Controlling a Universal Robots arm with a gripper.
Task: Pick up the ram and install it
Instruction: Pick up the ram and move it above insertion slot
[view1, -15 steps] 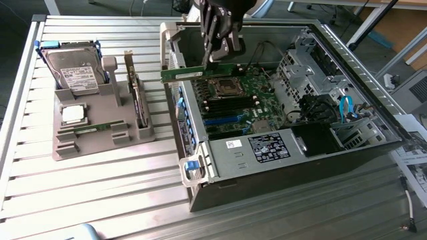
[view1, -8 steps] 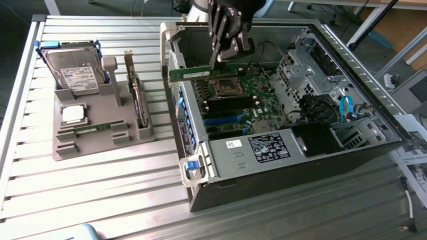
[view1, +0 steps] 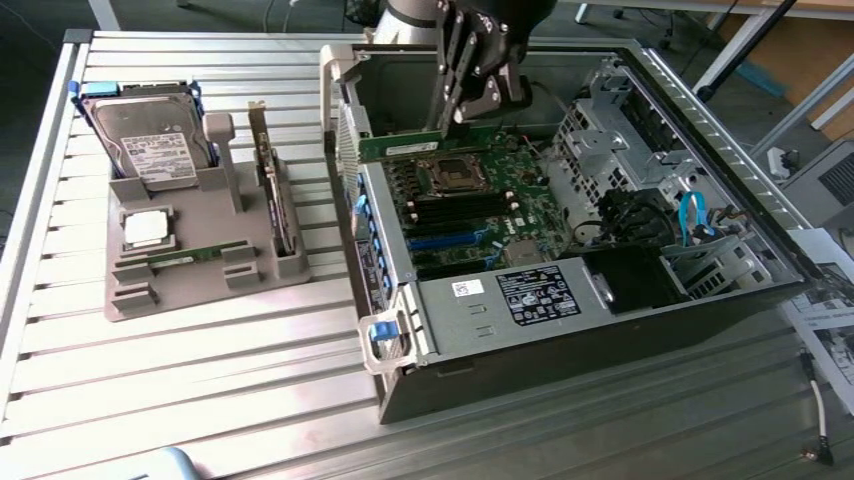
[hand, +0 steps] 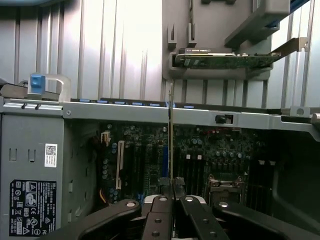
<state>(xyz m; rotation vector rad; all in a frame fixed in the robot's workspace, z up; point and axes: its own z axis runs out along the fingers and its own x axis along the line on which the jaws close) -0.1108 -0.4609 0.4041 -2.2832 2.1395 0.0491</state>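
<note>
The gripper (view1: 463, 112) is closed on the ram (view1: 400, 146) and pinches the flat faces of the thin board near the middle, I think so that its lower edge is free to enter a slot. The ram hangs inside the open computer case (view1: 561, 362), above the motherboard (view1: 505, 190), close to the processor socket (view1: 447, 172) and not yet in the black memory slots (view1: 461, 208). It stands on edge. Its long axis lies about level, pointing to the exterior view's left, roughly parallel to those slots.

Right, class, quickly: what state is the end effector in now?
End effector: closed, holding the ram over the open computer case.
</note>
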